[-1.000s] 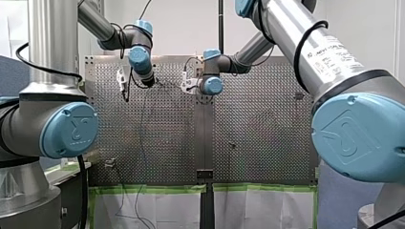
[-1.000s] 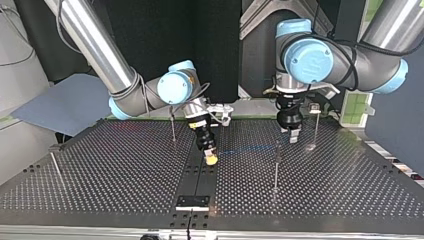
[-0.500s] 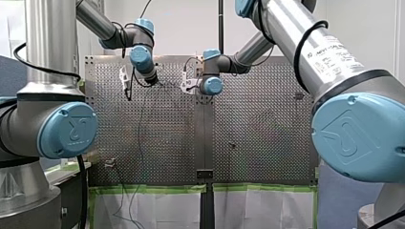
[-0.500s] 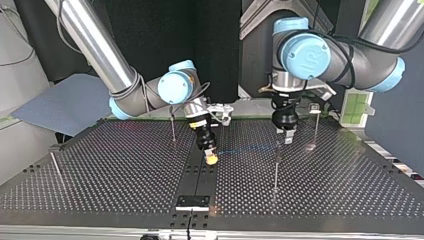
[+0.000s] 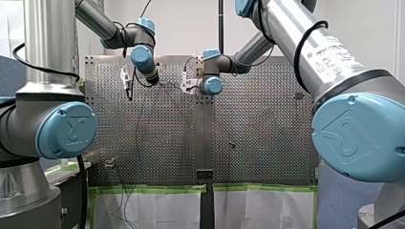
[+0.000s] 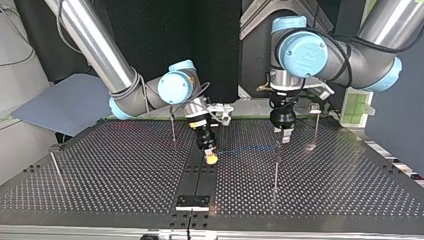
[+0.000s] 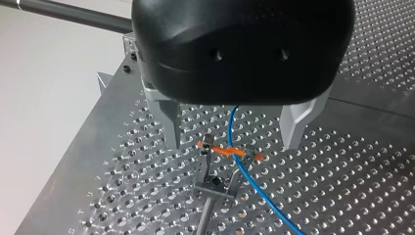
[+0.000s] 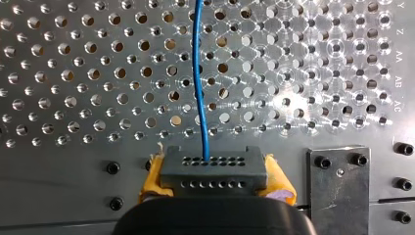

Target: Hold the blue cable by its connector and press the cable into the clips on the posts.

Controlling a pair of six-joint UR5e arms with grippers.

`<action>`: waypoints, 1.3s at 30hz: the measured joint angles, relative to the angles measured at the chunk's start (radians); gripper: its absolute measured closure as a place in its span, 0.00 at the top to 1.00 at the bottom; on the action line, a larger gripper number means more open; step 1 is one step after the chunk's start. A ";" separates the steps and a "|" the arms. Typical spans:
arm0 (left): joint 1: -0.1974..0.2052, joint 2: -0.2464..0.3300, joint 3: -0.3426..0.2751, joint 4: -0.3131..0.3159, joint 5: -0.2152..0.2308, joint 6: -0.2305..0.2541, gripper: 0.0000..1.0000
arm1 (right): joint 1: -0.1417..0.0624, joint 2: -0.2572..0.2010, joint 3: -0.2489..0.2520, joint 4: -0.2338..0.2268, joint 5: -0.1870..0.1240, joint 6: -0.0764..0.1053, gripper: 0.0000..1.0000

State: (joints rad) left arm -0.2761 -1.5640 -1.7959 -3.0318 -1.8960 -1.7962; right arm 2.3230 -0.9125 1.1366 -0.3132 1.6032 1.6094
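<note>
In the right wrist view my right gripper [image 8: 215, 169] is shut with its yellow pads [image 8: 153, 177] on the dark grey connector [image 8: 215, 178]. The blue cable [image 8: 200, 83] runs straight ahead from it over the perforated plate. In the top view that gripper [image 6: 211, 158] hangs low near the table's middle seam. My left gripper [image 7: 234, 143] is open. Its metal fingers [image 7: 169, 125] straddle a post's orange clip [image 7: 229, 152], and the blue cable [image 7: 244, 178] crosses that clip. In the top view my left gripper [image 6: 282, 136] hovers just over the post [image 6: 275, 167].
More thin posts stand on the perforated table [image 6: 125, 185]: one [image 6: 172, 127] behind my right gripper, one [image 6: 315, 125] at the top view's right, one [image 6: 55, 167] at its far left. A small black plate [image 6: 192, 201] sits at the near seam.
My left arm has moved toward the top view's left, bringing its open gripper over the post with the orange clip. My right gripper has stayed put, still holding the connector.
</note>
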 joint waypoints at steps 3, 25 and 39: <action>-0.004 0.000 0.000 0.001 -0.001 0.001 1.00 | -0.001 0.000 0.000 0.001 0.000 0.000 0.00; -0.052 0.001 0.000 0.011 0.041 0.132 1.00 | -0.029 -0.001 0.000 0.026 0.000 0.000 0.00; -0.115 -0.031 0.033 0.110 -0.039 0.102 1.00 | -0.044 -0.003 -0.002 0.022 0.002 0.000 0.00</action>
State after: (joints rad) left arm -0.3915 -1.5947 -1.7634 -2.9222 -1.9351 -1.6945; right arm 2.2786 -0.9153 1.1349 -0.2912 1.6047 1.6095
